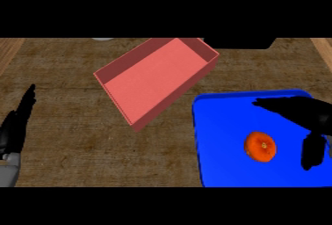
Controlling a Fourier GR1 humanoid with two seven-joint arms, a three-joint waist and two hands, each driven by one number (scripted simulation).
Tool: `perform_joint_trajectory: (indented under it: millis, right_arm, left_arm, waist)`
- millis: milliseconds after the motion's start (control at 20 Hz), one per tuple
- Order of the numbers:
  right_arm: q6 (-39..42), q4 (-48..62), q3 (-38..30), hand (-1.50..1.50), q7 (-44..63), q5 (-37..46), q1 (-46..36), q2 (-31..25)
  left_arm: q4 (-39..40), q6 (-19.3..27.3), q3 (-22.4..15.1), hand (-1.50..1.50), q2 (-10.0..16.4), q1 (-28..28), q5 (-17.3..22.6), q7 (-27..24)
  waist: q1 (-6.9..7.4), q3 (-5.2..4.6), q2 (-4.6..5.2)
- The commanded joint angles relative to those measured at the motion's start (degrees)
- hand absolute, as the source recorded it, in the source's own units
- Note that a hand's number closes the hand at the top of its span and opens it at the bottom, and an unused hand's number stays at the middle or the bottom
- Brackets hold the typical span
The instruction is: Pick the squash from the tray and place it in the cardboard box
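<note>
- We see a counter with a brown, coarse, fibrous-looking top. Paler wood-grain strips run along its edges at 9 and 3 o'clock.
- The cardboard box sits just above the middle of the view, towards 12 o'clock. It is a shallow, open rectangular box in salmon pink with thin walls and a flat, matt floor. It lies askew, its long axis running from 7 to 1 o'clock.
- The tray fills the 4 o'clock part of the view. It is a saturated blue slab with rounded corners, a low raised rim and a smooth surface. Its far-left corner is close to the box's lower right wall.
- The squash lies on the tray, about at the tray's middle. It is small, round and orange, with a darker dimple at its centre.
- The right hand is black and hangs over the tray's 2 o'clock area. Its fingers stretch out straight towards 9 o'clock, above the squash. Its thumb points down at 3 o'clock of the squash, with blue showing between them. The hand is released and grasps nothing.
- The left hand rests at the 9 o'clock edge with its fingers straight and pointing up, holding nothing. A grey forearm shows below it.
- A dark block sits at the 1 o'clock edge, beyond the box.
</note>
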Motion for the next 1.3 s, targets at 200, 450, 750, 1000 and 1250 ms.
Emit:
perform_joint_trajectory:
  millis: [200, 450, 750, 1000, 1250]
  right_arm:
    - [6.46, 1.19, -2.38, -1.50, 2.07, 6.35, -2.34, 7.04]
    - [6.62, 2.69, -2.78, -1.50, -0.03, 11.27, -1.57, 9.75]
    - [11.96, -5.92, -6.58, -1.50, 3.85, 8.32, 2.51, 14.82]
    - [8.83, -0.52, -4.83, -1.50, -4.41, 13.08, 0.88, 15.77]
    - [16.11, -10.99, -6.29, -1.50, 6.96, 12.57, 5.24, 21.48]
  left_arm:
    - [-6.93, -1.53, 1.68, 0.00, -1.58, 5.85, -1.64, 0.88]
    - [-1.29, -5.25, 5.91, 0.00, -0.40, 3.09, -0.51, -2.06]
    - [-2.34, -2.16, 4.07, 0.00, -4.36, 2.45, -5.32, -0.19]
    - [1.53, -6.33, 7.63, 0.00, -2.28, -0.54, -3.59, -1.45]
    - [0.35, -5.86, 7.73, 0.00, -4.41, 0.79, -5.44, -2.04]
  waist:
    - [-0.37, 0.04, -0.15]
    - [-0.49, 0.04, -0.08]
    - [-0.92, 0.03, -0.18]
    - [-0.61, 0.04, -0.02]
    - [-0.89, 0.02, -0.15]
